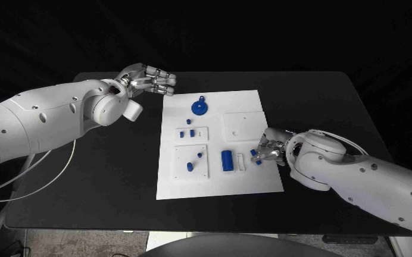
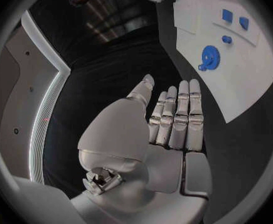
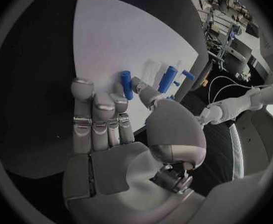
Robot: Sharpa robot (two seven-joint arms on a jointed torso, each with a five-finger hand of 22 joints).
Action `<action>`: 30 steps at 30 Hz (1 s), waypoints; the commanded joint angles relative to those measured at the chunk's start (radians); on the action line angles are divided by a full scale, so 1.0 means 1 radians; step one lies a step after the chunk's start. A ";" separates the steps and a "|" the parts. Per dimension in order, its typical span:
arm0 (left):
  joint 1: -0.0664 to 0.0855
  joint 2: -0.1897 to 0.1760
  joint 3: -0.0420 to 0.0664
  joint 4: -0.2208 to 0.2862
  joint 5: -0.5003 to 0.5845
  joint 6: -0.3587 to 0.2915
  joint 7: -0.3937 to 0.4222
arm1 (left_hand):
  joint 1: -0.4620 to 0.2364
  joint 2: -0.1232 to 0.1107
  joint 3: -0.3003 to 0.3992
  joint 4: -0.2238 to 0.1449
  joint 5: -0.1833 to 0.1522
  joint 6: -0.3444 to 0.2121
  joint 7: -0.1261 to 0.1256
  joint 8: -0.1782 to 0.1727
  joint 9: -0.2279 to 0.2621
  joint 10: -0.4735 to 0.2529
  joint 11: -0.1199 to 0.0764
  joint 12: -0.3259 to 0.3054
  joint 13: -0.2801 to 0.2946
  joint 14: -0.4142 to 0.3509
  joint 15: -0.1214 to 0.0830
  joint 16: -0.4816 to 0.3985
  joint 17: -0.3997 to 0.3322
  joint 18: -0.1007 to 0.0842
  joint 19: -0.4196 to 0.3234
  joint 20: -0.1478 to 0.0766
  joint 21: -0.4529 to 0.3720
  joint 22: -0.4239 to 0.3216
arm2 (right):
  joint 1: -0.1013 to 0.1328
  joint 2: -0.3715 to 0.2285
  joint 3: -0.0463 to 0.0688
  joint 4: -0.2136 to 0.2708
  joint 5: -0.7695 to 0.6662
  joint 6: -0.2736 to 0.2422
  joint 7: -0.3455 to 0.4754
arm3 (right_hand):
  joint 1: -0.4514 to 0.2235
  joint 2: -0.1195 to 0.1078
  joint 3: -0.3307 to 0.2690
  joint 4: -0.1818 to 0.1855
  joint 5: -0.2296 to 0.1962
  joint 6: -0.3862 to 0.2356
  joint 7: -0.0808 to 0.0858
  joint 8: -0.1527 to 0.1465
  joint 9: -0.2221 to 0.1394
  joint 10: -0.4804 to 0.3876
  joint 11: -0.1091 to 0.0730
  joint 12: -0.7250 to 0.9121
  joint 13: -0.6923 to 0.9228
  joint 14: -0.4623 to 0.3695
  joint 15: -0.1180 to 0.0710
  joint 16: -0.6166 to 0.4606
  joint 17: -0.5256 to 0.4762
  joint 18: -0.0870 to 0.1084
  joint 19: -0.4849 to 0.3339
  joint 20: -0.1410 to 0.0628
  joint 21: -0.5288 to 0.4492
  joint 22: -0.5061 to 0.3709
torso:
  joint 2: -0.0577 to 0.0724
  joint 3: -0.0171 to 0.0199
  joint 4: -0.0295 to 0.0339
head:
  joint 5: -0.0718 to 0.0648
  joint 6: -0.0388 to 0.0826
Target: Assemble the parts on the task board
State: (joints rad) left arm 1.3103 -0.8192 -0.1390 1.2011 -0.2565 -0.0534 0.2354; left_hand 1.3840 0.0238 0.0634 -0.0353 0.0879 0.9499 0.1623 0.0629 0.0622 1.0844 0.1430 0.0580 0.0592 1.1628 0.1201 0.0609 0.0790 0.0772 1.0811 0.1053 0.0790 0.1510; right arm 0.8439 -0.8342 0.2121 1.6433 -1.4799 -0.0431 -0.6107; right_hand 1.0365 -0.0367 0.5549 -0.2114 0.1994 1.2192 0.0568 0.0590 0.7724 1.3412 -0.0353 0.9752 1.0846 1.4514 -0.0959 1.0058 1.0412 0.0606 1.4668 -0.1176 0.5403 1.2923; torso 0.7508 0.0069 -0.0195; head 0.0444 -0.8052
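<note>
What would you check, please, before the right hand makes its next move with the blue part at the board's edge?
1. Right hand has a blue peg: ok, the peg stands at its fingertips in the right wrist view; how firm the grip is, cannot tell.
2. Left hand out of the way: ok, it hovers off the task board, past its far left corner, fingers straight and holding nothing.
3. Blue gear settled: ok, it lies flat on the board's far part.
4. Blue cylinder clear of the right hand: ok, it lies apart, beside the hand.
5. Target hole for the peg: cannot tell, too small to make out.
</note>
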 commanded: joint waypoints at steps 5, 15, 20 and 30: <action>0.000 0.001 0.000 0.002 0.001 0.021 0.004 | -0.004 0.006 -0.006 -0.001 0.003 0.010 -0.003 0.000 0.000 -0.005 -0.001 0.005 0.000 -0.004 0.001 0.002 0.002 0.000 0.008 -0.001 0.002 -0.002 | -0.008 -0.012 0.009 0.034 0.162 -0.085 0.038 | -0.008 0.000 0.104 -0.039 0.289 0.010 -0.001 0.005 -0.698 0.009 -0.017 -0.002 -0.002 -0.001 -0.010 -0.004 -0.004 0.006 0.042 -0.010 -0.001 0.001 | 0.000 0.0003 -0.0004 | 0.002 -0.002; 0.000 0.001 0.000 0.003 0.000 0.025 0.003 | -0.004 0.006 -0.006 -0.001 0.003 0.010 -0.003 0.000 0.000 -0.005 -0.001 0.005 0.000 -0.004 0.001 0.002 0.002 0.000 0.008 -0.001 0.002 -0.002 | -0.008 -0.020 0.020 0.079 0.196 -0.088 0.047 | -0.008 0.003 0.098 -0.040 0.292 0.011 -0.001 0.005 -0.699 0.009 -0.017 -0.005 -0.003 -0.002 -0.011 -0.007 -0.007 0.006 0.042 -0.011 -0.007 -0.001 | 0.000 0.0004 0.0003 | 0.001 -0.004; 0.000 0.001 0.000 0.002 0.000 0.025 0.002 | -0.004 0.006 -0.006 -0.001 0.003 0.010 -0.003 0.000 0.000 -0.005 -0.001 0.005 0.000 -0.004 0.001 0.002 0.002 0.000 0.008 -0.001 0.002 -0.002 | -0.008 -0.020 0.020 0.079 0.188 -0.053 0.034 | -0.011 0.004 0.095 -0.042 0.294 0.013 -0.002 0.005 -0.698 0.007 -0.017 -0.008 -0.004 -0.002 -0.011 -0.009 -0.010 0.005 0.042 -0.011 -0.010 -0.002 | -0.001 -0.0007 0.0009 | 0.001 -0.006; 0.000 0.002 0.000 0.003 -0.001 0.027 0.000 | -0.006 0.005 -0.007 -0.003 0.001 0.017 -0.003 0.001 0.000 -0.006 -0.001 0.005 0.000 -0.004 0.001 0.002 0.002 0.000 0.007 -0.001 0.003 -0.003 | -0.008 -0.018 0.020 0.068 0.166 0.007 -0.001 | -0.010 0.006 0.085 -0.043 0.275 0.016 -0.003 0.005 -0.698 0.005 -0.017 -0.012 -0.007 -0.002 -0.010 -0.012 -0.014 0.004 0.040 -0.010 -0.016 -0.004 | 0.000 0.0000 0.0001 | 0.004 -0.007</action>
State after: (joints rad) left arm 1.3103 -0.8193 -0.1390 1.2020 -0.2568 -0.0441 0.2311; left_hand 1.3840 0.0238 0.0606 -0.0381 0.0879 0.9636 0.1600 0.0629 0.0623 1.0844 0.1430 0.0580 0.0593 1.1628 0.1201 0.0609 0.0796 0.0772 1.0811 0.1053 0.0790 0.1485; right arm 0.8361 -0.8529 0.2320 1.7114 -1.3057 -0.0839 -0.5917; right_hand 1.0305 -0.0358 0.6445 -0.2563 0.4798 1.2212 0.0586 0.0504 0.0719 1.3369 -0.0470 0.9672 1.0787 1.4472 -0.1056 0.9978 1.0283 0.0754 1.4631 -0.1214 0.5302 1.2891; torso 0.7506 0.0065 -0.0193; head 0.0483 -0.8123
